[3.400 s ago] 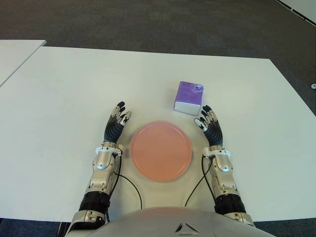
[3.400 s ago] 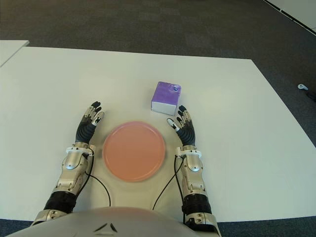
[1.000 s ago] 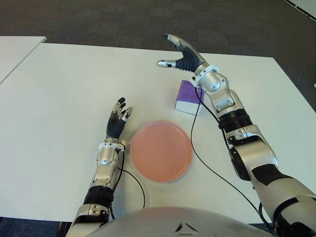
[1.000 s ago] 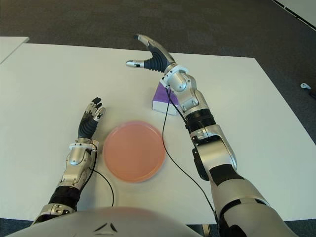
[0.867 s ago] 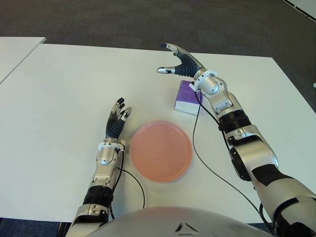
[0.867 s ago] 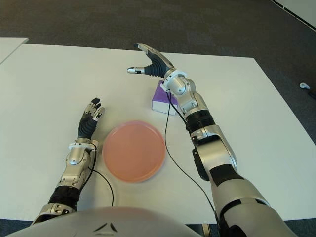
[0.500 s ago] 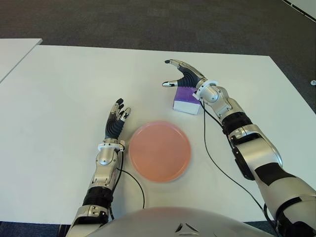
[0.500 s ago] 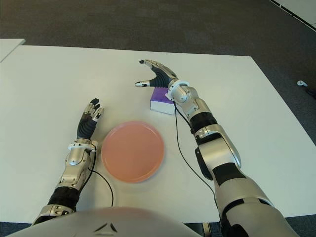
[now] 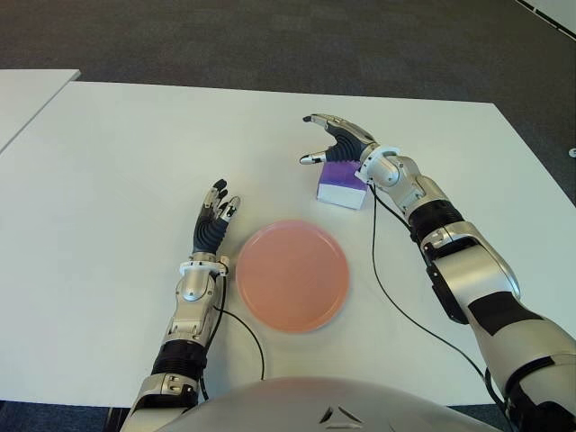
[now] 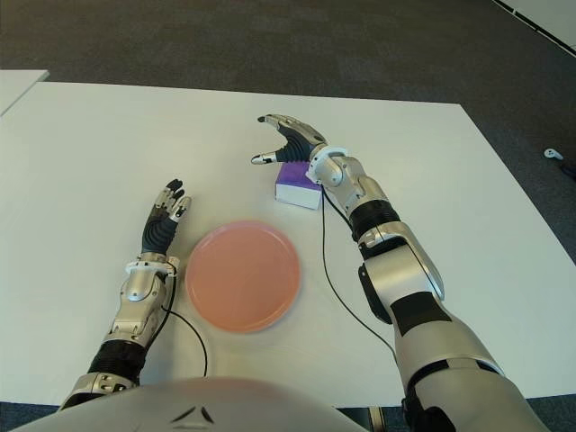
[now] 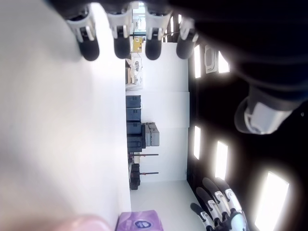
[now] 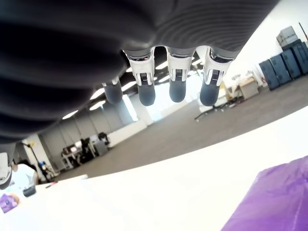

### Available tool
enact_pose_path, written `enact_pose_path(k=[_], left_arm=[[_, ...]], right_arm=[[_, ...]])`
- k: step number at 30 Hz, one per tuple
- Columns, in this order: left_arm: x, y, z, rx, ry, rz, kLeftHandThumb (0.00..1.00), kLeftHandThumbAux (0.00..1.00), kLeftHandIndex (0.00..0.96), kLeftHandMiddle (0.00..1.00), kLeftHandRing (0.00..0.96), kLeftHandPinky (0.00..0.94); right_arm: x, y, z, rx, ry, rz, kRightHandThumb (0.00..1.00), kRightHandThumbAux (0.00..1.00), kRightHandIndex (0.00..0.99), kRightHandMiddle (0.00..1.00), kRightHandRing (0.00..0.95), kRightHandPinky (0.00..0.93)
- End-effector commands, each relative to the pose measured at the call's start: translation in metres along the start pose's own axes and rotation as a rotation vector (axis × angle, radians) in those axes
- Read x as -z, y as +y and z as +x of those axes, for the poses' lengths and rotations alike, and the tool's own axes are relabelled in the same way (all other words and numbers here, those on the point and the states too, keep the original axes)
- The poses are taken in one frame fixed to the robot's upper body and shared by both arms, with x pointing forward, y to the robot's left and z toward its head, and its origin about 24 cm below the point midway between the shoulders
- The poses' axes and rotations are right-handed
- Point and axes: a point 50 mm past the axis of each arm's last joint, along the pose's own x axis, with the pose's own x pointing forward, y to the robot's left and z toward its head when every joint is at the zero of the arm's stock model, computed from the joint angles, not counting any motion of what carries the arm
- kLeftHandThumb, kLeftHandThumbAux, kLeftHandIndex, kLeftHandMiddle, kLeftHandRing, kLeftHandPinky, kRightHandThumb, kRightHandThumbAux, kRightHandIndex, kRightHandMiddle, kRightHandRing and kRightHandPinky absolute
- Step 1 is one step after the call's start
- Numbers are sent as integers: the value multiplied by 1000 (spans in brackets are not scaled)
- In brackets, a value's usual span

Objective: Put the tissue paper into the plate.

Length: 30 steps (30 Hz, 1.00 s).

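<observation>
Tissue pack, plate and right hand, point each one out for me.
tissue pack (image 9: 340,188), left eye view, on its white front side
plate (image 9: 292,275), left eye view, on its centre
right hand (image 10: 292,137), right eye view, on the palm

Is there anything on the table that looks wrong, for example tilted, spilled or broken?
Nothing stands out. The purple tissue pack lies flat on the white table, intact, beyond the empty pink plate. The right hand is spread open above the pack; the left hand shows open, left of the plate.
</observation>
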Motion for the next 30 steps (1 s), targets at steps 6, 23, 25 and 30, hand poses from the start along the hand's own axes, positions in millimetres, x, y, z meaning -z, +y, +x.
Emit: enact_pose_path(k=[6, 23, 25, 30], left_arm=[[15, 4, -10, -10, 84, 3, 0, 439, 0, 0, 0, 0], [15, 7, -9, -5, 78, 9, 0, 433, 0, 0, 0, 0], [16, 7, -9, -6, 78, 7, 0, 434, 0, 0, 0, 0], [16, 7, -9, -9, 78, 5, 0, 439, 0, 0, 0, 0]], right_arm=[[13, 4, -13, -56, 14, -52, 137, 404, 0, 0, 0, 0], [17, -9, -31, -94, -27, -160, 150, 413, 0, 0, 0, 0], [17, -10, -32, -102, -30, -173, 147, 416, 0, 0, 0, 0], [16, -13, -41, -141, -47, -216, 140, 429, 0, 0, 0, 0]])
